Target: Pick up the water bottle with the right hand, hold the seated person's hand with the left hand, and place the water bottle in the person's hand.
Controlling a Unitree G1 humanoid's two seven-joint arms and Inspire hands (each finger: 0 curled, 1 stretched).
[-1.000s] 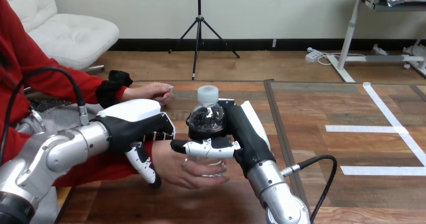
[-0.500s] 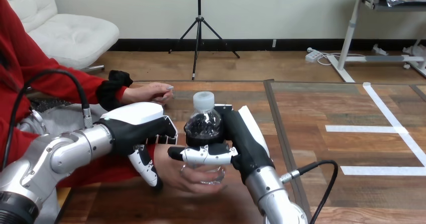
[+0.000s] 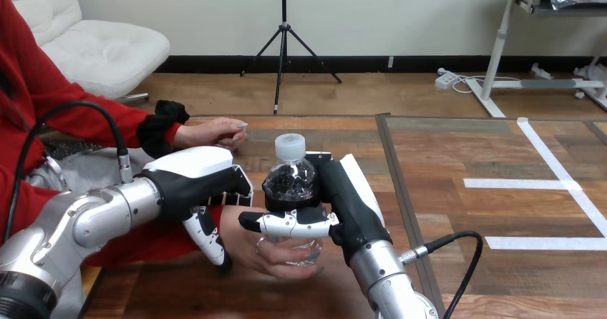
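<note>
A clear water bottle with a white cap stands upright, its lower part gripped from the side by the person's hand near the table's front. My right hand is shut on the bottle, its thumb across the front and its fingers behind. My left hand sits over the person's wrist, with its thumb curled down the near side and its fingers over the far side. The person's fingers curl round the bottle's bottom.
The person's other hand rests on the wooden table at the far left. A dark seam runs down the table to the right of my right arm.
My right hand has kept the bottle almost still in the person's grip. My left hand has stayed in place on the wrist.
</note>
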